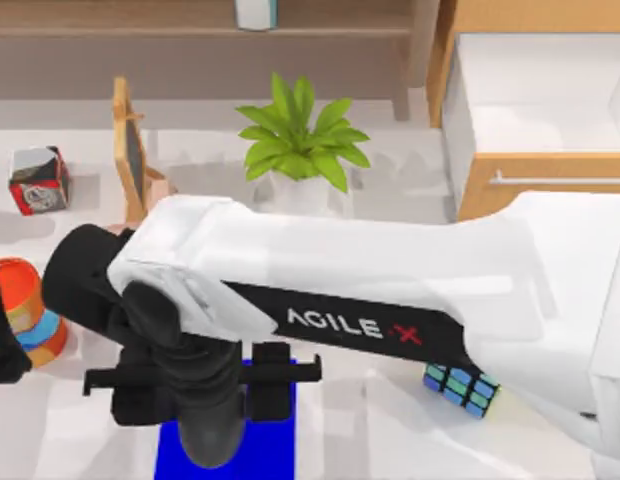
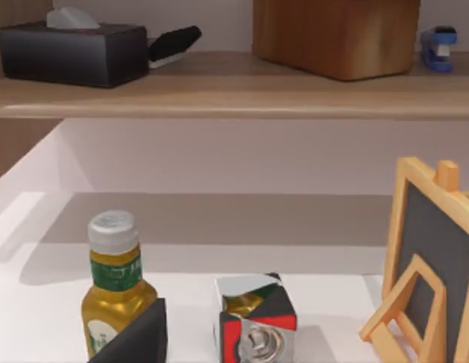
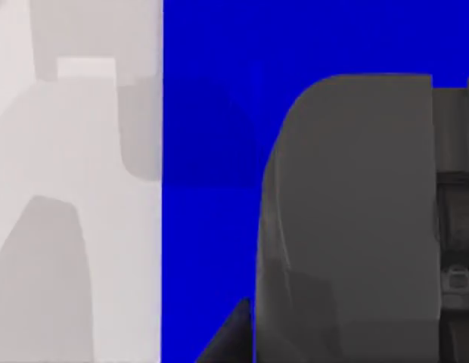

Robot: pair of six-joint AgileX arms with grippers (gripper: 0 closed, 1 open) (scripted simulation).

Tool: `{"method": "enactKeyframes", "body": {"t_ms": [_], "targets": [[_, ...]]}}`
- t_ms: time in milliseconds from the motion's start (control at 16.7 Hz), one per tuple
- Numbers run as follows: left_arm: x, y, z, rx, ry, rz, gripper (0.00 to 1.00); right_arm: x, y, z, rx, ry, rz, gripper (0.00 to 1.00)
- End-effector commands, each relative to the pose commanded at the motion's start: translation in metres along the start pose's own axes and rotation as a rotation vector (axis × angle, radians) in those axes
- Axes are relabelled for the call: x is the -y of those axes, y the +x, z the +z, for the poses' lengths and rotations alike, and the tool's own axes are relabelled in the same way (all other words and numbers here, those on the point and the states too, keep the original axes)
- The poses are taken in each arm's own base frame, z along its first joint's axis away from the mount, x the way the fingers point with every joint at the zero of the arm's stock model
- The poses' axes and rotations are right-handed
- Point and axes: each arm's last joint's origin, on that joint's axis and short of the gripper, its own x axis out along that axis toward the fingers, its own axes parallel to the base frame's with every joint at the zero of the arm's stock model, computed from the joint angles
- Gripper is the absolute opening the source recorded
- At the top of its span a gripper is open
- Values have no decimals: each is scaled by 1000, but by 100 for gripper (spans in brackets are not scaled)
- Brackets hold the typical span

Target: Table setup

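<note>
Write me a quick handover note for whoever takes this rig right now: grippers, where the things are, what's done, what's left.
Right gripper: reached across to the front of the table, over the blue mat, gripping a dark grey object.
Left arm: parked at the left edge.
Elsewhere: Rubik's cube right of the mat; potted plant and small chalkboard easel at the back; oil bottle and red carton back left.
Done: object brought over the mat. Left: probably release and retract.

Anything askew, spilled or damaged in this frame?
Nothing stands out. The plant, small easel and oil bottle stand upright, and the puzzle cube lies flat on the table. The right gripper hangs over the blue mat; nothing looks spilled or broken.
</note>
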Motion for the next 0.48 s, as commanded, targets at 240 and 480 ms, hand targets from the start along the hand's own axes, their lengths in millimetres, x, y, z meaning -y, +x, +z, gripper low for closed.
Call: {"method": "enactKeyframes", "body": {"t_ms": [240,480], "targets": [[0,0,0,0,0,0,100,4,17,7,-10,18,-23,0],[0,0,0,0,0,0,100,5,19,8,-13,19,-29,0]]}}
